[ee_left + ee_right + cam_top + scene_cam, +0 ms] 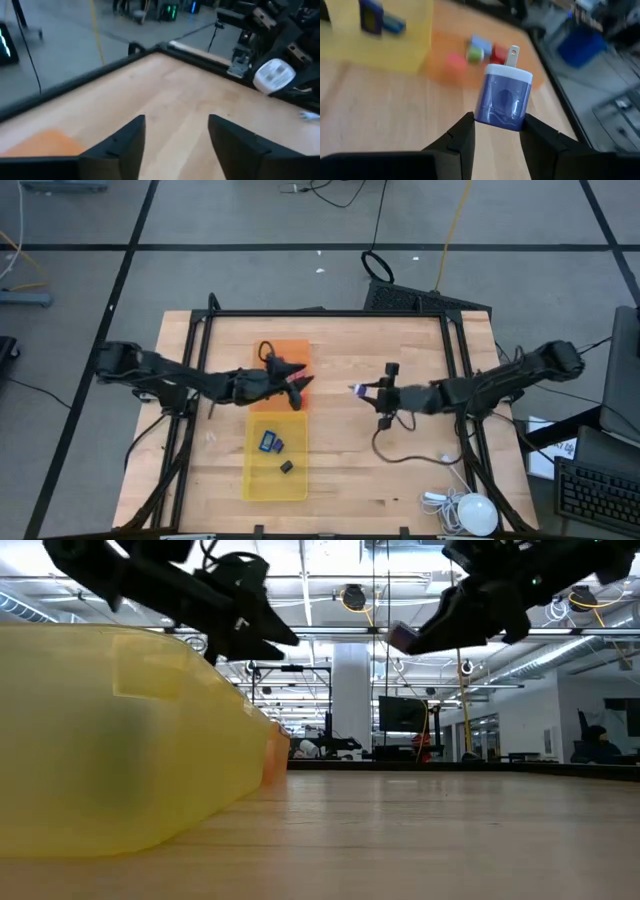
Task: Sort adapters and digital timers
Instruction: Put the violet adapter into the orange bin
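Observation:
My right gripper (pixel 362 390) hovers above the bare wood right of the orange tray (pixel 290 352) and is shut on the white-purple adapter (pixel 502 102). In the right wrist view, pink (pixel 454 62), light blue (pixel 480 42), green (pixel 476 55) and red (pixel 499 52) adapters lie in the orange tray. The yellow tray (pixel 262 480) holds dark digital timers (pixel 270 442), (pixel 286 467). My left gripper (pixel 300 388) is open and empty above the middle of the orange tray's right edge. It also shows raised in the low view (pixel 270 635). My right gripper pinches the white-purple adapter by the two sides of its purple body (pixel 490 117) between both fingers. The white end with its metal prong (pixel 512 54) points away from the wrist. The adapter is lifted clear of the table (pixel 400 637).
A white round device (pixel 478 515) with a cable (pixel 400 455) lies at the table's near right corner. Black frame rails (pixel 325 313) run along the far edge and both sides. Bare wood (pixel 400 350) lies between the trays and the right rail.

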`<state>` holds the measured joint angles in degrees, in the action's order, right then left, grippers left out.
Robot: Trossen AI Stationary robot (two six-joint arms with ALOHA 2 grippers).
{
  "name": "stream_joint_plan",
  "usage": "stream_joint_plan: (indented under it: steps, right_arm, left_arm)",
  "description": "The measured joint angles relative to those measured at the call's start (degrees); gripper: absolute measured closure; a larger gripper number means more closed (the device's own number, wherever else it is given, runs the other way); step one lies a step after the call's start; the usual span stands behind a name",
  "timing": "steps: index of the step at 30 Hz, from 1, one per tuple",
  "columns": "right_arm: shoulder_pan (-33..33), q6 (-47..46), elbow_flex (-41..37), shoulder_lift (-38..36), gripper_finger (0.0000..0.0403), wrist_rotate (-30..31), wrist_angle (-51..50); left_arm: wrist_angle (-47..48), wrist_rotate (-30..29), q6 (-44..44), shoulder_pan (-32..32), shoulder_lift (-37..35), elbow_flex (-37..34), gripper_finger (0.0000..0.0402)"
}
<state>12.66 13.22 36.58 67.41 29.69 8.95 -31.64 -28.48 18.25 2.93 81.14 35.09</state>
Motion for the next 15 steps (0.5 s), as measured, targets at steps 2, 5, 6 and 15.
stream_joint_plan:
  steps: [2, 5, 6, 15]
  right_arm:
    - [-2.2, 2.3, -3.3, -1.7, 0.0285, -4.2, 7.3]
    - [-4.0, 3.9, -7.0, -3.2, 0.0285, -8.2, 16.2]
    - [-4.3, 4.1, -7.8, -3.4, 0.0285, -9.4, 18.9]
    - [-3.3, 1.1, -8.9, -1.7, 0.0285, -22.3, 33.0]
  left_arm:
    - [-7.6, 0.1, -4.4, -0.5, 4.0, 0.0, 0.0165]
    - [-19.5, 4.7, -7.8, -1.0, 9.3, 0.0, 0.0141]
    - [-23.1, 7.5, -8.2, -1.1, 10.7, 0.0, 0.0136]
    - [-36.0, 22.6, -9.8, 1.1, 17.9, 5.1, 0.0137]
